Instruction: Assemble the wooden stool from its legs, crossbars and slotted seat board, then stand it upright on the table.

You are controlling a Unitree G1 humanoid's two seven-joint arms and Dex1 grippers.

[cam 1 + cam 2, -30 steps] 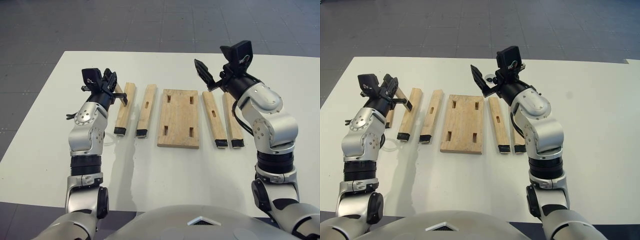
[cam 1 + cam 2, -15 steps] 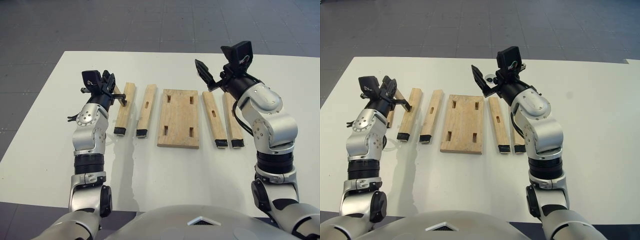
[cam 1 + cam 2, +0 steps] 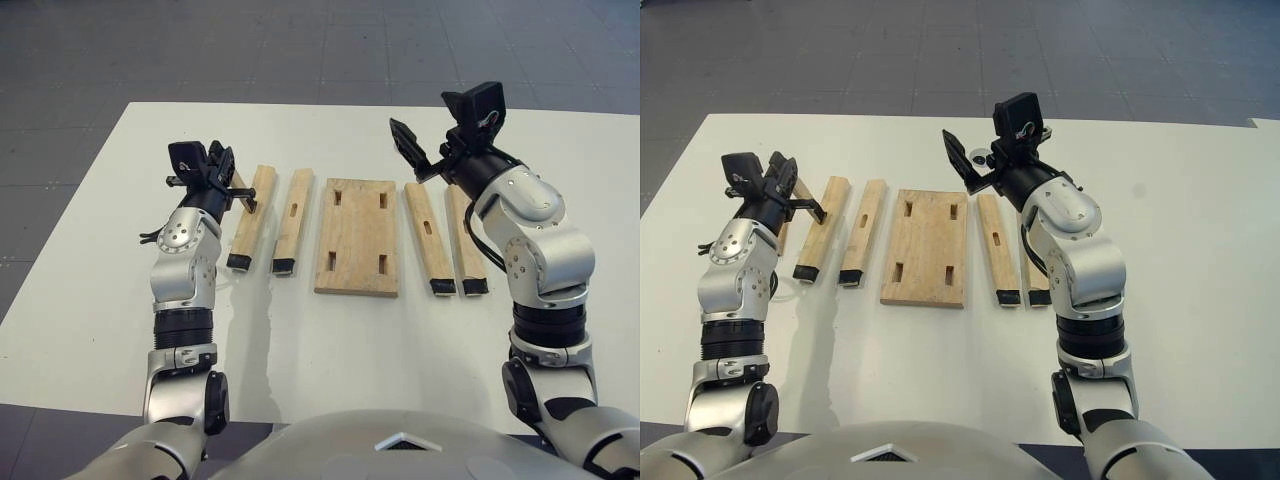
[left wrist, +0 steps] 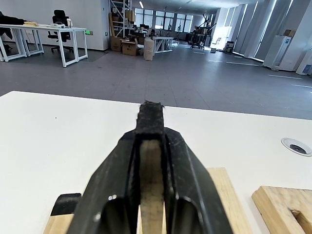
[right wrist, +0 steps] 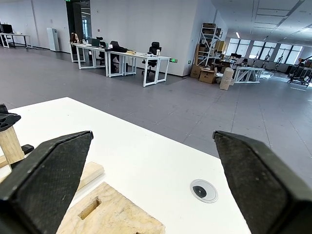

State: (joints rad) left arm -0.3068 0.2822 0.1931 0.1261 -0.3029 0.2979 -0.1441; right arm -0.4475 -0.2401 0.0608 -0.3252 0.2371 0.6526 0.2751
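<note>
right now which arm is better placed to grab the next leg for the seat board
Right. The right gripper is open, empty and raised near the far ends of the two legs right of the seat board; the left gripper is shut on a wooden strip.

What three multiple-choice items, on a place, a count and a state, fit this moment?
1. Where does the board lie?
A. Left of all the legs
B. Between the legs, two on each side
C. In a gripper

2. How many slots has the board?
A. Two
B. Four
C. Six

3. How is the right gripper?
A. Shut on a leg
B. Shut on the board
C. Open, holding nothing

Answers: 1 B, it lies flat on the table with two legs on either side. 2 B, two slots show near each end. 3 C, its fingers stand wide apart above the table.
</note>
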